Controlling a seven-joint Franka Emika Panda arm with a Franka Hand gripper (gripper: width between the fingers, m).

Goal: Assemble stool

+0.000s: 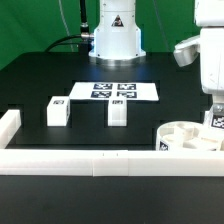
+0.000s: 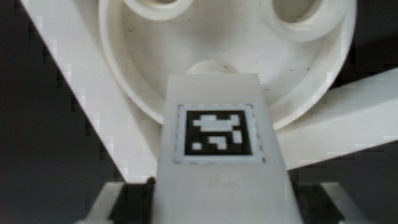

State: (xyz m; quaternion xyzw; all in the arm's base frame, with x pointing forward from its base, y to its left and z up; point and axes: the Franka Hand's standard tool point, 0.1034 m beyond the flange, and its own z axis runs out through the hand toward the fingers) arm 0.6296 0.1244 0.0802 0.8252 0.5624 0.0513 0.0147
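The round white seat [image 1: 185,137] lies sockets-up at the exterior view's lower right, against the front rail. My gripper [image 1: 213,112] hangs over its right part, shut on a white block leg [image 1: 216,124] whose tag faces out. In the wrist view the held leg [image 2: 217,150] with its black-and-white tag stands between my fingers [image 2: 128,200], pointing down at the seat [image 2: 214,35], whose round sockets show behind it. I cannot tell whether the leg touches the seat. Two more legs lie on the black table, one [image 1: 57,110] at the left and one [image 1: 118,108] in the middle.
The marker board [image 1: 113,91] lies flat behind the two loose legs. A long white rail [image 1: 90,161] runs along the front edge and another [image 1: 9,125] stands at the left. The arm's base [image 1: 115,40] stands at the back.
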